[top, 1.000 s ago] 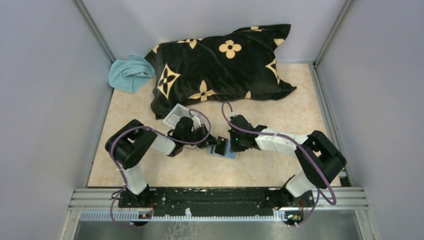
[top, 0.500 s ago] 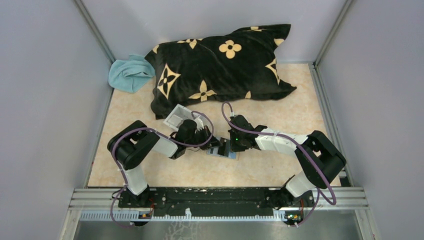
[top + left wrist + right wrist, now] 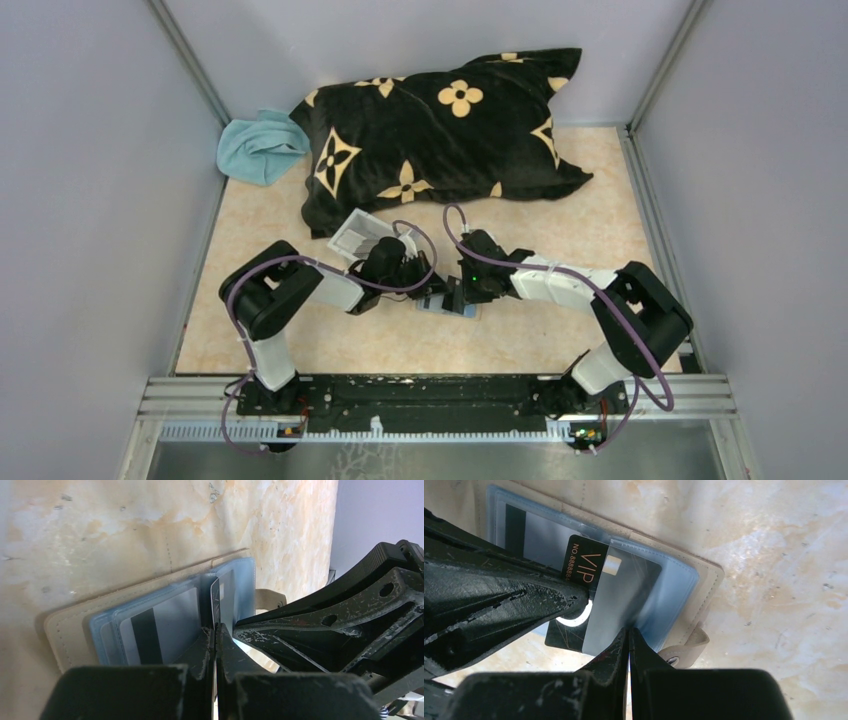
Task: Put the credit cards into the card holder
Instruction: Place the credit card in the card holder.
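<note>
Noted on the table (image 3: 560,200), mid-width toward the near edge: tan card holder (image 3: 706,587), spread open. At the left gripper (image 3: 214,636), fingers clamped shut on a black VIP card (image 3: 591,562). At the right gripper (image 3: 628,639), pinched shut, apparently on the holder's clear sleeve (image 3: 674,580). Judged mid-insertion, card part-way in. Next: push deeper along the pocket, sleeve kept flat. Already seated: striped silver card (image 3: 165,625). Further cards not made out; pocket mouth blurred.
</note>
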Robot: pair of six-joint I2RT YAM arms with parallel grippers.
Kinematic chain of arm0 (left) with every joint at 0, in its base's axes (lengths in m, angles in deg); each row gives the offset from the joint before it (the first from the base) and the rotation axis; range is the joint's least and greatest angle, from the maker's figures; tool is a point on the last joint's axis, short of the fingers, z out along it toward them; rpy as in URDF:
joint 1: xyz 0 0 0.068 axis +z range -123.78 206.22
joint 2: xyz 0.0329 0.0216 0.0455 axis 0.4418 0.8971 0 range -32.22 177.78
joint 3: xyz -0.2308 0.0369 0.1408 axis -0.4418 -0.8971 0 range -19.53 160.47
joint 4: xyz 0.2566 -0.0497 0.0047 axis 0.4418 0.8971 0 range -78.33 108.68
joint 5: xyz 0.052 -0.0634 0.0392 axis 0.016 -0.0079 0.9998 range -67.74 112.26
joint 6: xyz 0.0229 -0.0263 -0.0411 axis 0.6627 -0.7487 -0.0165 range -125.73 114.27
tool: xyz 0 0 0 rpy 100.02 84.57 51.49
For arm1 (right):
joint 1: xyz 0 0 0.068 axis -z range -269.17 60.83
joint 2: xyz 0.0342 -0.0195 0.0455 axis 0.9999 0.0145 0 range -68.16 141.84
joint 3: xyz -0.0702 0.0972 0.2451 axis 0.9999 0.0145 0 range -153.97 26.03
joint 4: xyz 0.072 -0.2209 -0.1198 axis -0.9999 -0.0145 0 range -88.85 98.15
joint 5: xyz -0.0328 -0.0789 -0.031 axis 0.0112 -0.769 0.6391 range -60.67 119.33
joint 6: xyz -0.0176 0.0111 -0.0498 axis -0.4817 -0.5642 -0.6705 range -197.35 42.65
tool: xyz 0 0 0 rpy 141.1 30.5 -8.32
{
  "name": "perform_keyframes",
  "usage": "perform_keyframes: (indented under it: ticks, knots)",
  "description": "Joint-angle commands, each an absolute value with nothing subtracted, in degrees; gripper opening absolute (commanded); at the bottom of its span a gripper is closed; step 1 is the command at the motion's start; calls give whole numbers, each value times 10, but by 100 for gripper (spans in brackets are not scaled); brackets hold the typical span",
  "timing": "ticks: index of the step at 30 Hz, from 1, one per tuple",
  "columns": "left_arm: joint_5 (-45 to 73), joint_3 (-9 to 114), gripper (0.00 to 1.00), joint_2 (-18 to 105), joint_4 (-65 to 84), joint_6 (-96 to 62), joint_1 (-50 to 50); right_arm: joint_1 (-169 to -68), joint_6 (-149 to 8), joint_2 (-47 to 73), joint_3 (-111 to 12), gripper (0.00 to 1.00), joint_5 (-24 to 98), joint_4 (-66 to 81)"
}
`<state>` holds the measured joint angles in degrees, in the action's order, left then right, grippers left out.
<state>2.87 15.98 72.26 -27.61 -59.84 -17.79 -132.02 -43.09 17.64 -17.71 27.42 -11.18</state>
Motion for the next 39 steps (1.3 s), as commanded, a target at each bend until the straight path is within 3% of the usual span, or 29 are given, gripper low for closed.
perform_keyframes:
  ticks: [1, 10, 18, 39]
  knots:
    - [39, 175, 3, 744, -196, -577, -205, -1317, -455, 165, -188, 4, 203, -168]
    - [64, 197, 33, 735, -125, -574, -217, -1317, -449, 131, -180, 20, 188, -185]
    - [79, 219, 49, 723, -59, -565, -222, -1318, -447, 107, -175, 25, 169, -200]
    - [191, 302, 63, 683, 234, -523, -245, -1318, -414, 112, -154, 22, 176, -179]
